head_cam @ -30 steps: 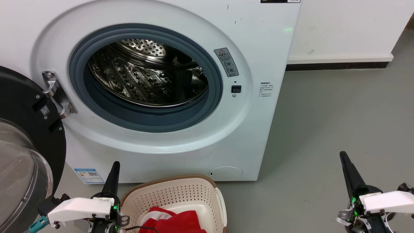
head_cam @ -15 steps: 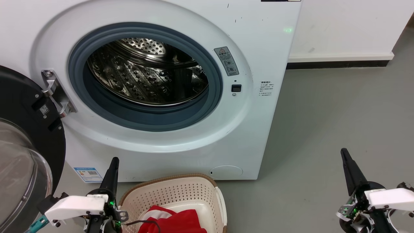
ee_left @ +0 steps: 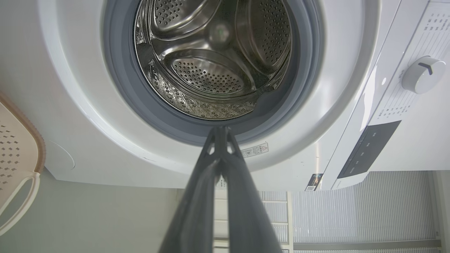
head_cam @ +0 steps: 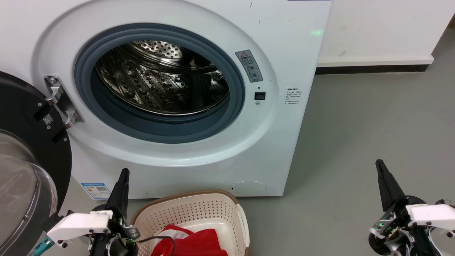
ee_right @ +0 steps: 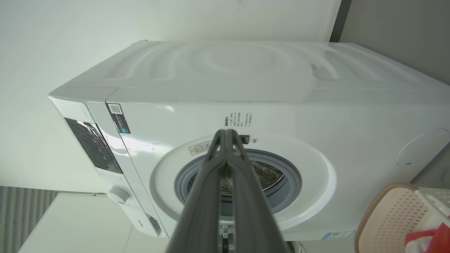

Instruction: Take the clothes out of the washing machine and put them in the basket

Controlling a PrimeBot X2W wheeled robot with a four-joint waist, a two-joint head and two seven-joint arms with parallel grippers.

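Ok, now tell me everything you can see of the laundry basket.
The basket is cream plastic, oval, with rows of small holes through its walls, a brown woven-look rim and a white handle on its right side. It stands upright on the grey floor, just in front of the washing machine, below the porthole. Red and white clothes lie inside. Its near part is cut off by the picture edge.
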